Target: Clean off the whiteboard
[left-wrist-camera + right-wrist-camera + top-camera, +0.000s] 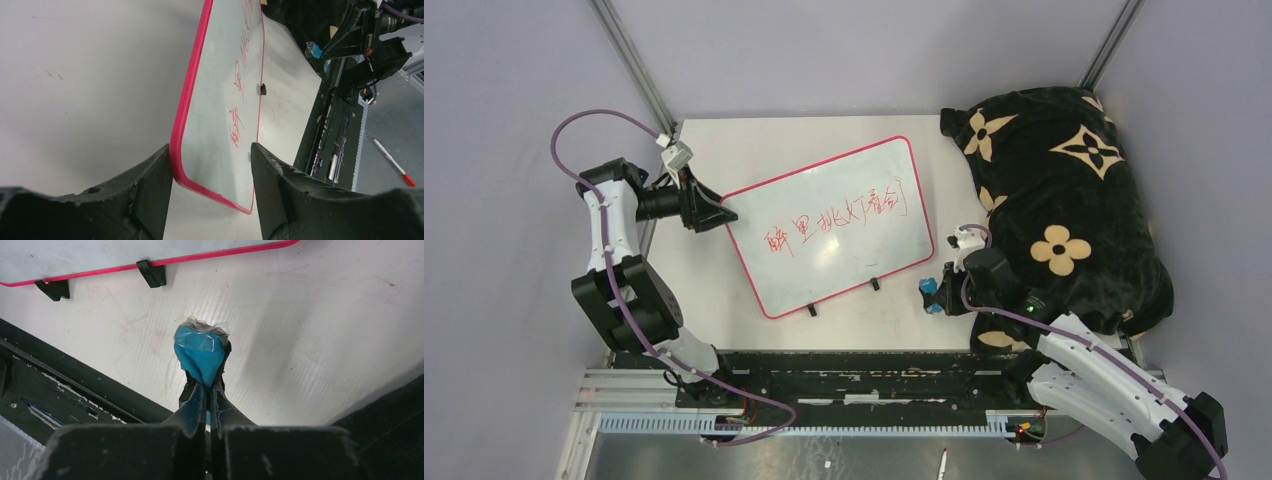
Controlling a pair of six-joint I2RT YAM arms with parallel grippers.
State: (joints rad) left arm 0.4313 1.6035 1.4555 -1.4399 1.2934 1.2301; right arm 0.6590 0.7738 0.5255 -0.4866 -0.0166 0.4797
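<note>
Here, whiteboard (220, 75) corner inside half-open left gripper (211, 146), perhaps touching, right gripper (205, 386) pinching blue wad (200, 352).

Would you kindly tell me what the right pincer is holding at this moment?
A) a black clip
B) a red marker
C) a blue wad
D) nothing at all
C: the right wrist view shows the right pincer shut on a blue wad that sticks out past its tips.
</note>
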